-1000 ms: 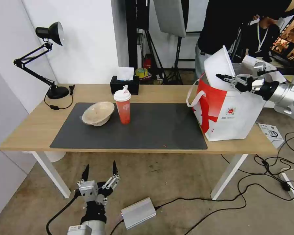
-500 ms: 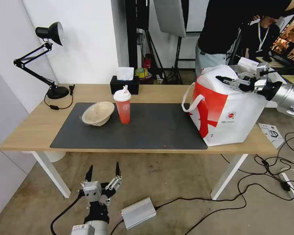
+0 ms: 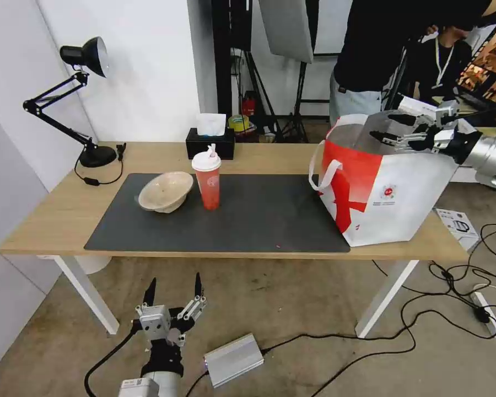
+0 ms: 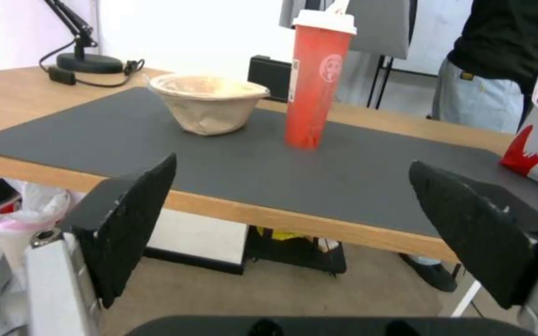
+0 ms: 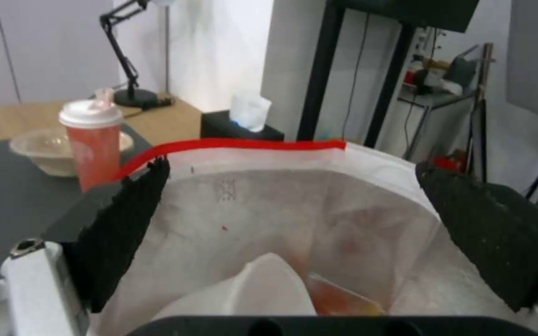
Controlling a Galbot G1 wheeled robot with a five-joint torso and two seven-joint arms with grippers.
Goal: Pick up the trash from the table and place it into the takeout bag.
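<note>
The beige pulp bowl point(image 3: 166, 191) and the upright red cup point(image 3: 206, 178) stood side by side on the desk's point(image 3: 49, 215) dark mat point(image 3: 259, 220). The white bowl point(image 5: 263, 289) lay tilted inside the open takeout bag point(image 3: 388, 193).

Large white plastic bowl point(image 5: 263, 289): now down inside the white-and-red takeout bag point(image 3: 388, 190), out of the right claw point(image 3: 394, 127).
Right claw: spread empty over the bag's mouth.
Bag mouth: now open.

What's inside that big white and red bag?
Inside the bag, below the open right hand, lies a white plastic bowl with red food scraps. The bag's bottom beneath it is covered, so anything else there cannot be seen.
</note>
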